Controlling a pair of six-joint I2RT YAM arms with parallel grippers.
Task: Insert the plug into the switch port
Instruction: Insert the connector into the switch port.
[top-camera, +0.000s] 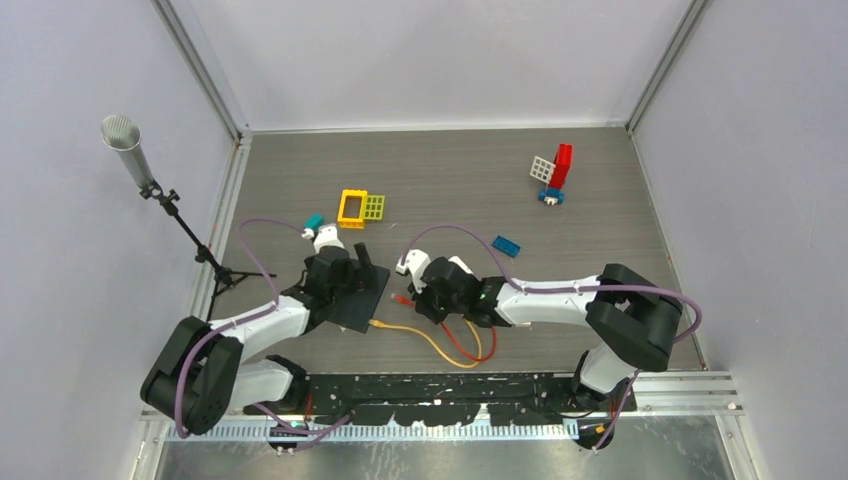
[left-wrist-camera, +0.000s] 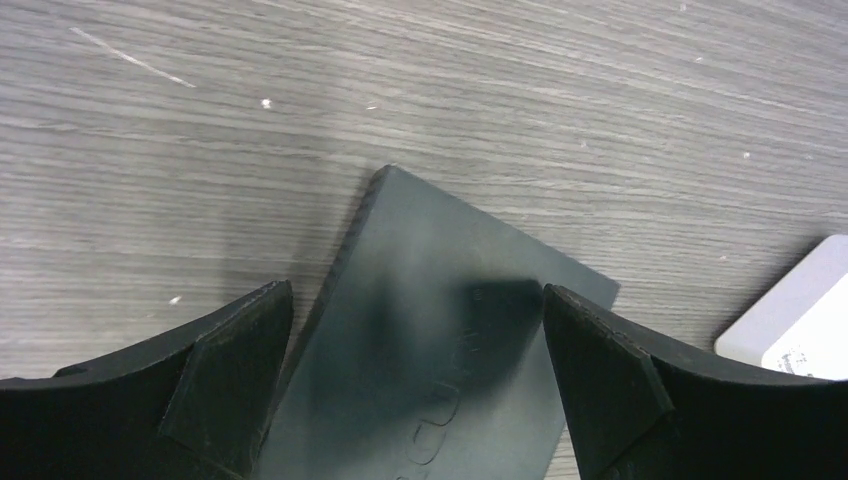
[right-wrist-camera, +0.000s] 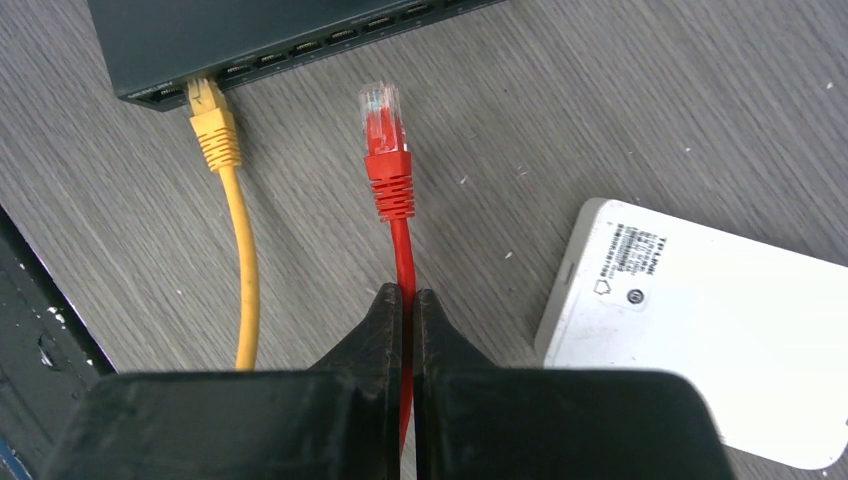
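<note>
Grey wood-grain surface (top-camera: 450, 170) lies inside pale walls; nearest the arm bases, the right fingers (right-wrist-camera: 388, 325) are pinched tight on the red cable (right-wrist-camera: 402, 250) just behind its red plug (right-wrist-camera: 385, 130), which points at the switch (right-wrist-camera: 250, 30) but stops short of its port row, beside a yellow plug (right-wrist-camera: 210, 120) already seated there. Left fingers (left-wrist-camera: 230, 380) stand spread wide over the switch's top, holding nothing. Beyond lie a white box (top-camera: 410, 262), a blue brick (top-camera: 506, 245), a yellow frame (top-camera: 351, 208) and a red block (top-camera: 563, 165).

Overhead rear view; close wrist views, both on switch (right-wrist-camera: 250, 35).
</note>
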